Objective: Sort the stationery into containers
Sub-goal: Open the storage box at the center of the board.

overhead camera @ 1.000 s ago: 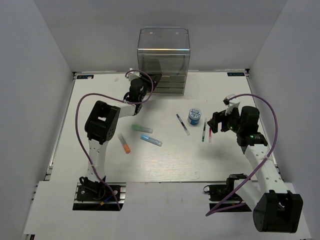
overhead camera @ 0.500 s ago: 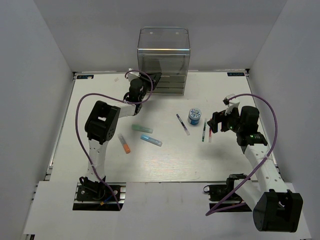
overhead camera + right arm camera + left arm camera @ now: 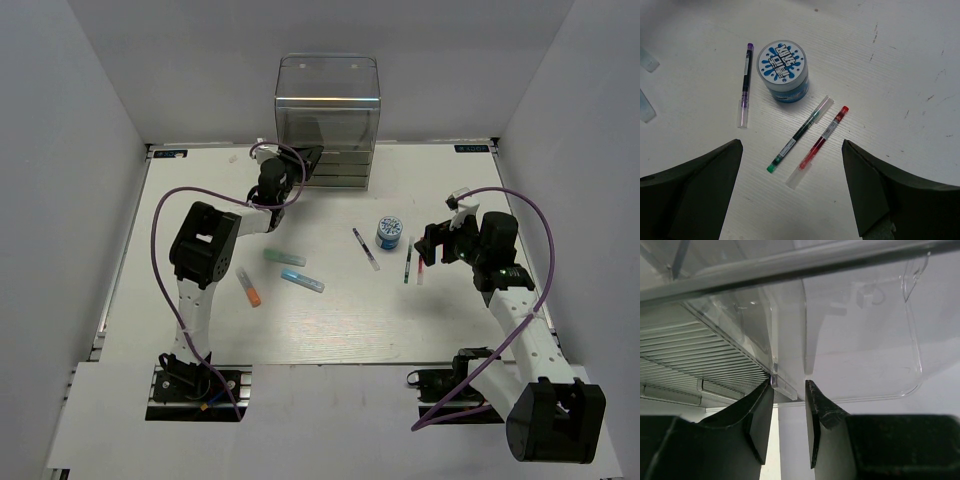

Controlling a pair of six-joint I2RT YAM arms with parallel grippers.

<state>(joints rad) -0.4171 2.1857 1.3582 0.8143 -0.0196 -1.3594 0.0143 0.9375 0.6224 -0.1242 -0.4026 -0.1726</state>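
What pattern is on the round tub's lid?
The lid shows a blue splat on white; right wrist view.

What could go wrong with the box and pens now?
The left end effector straddles only the small clear tab on the tall clear acrylic organiser; it may slip off. The open right end effector hangs over the thin green pen and thin red pen lying side by side; it might catch both.

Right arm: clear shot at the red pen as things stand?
Probably yes. The right claw is open and aimed at the red pen, which lies flat with nothing on it. The green pen lies close beside it, not touching, and might get nudged.
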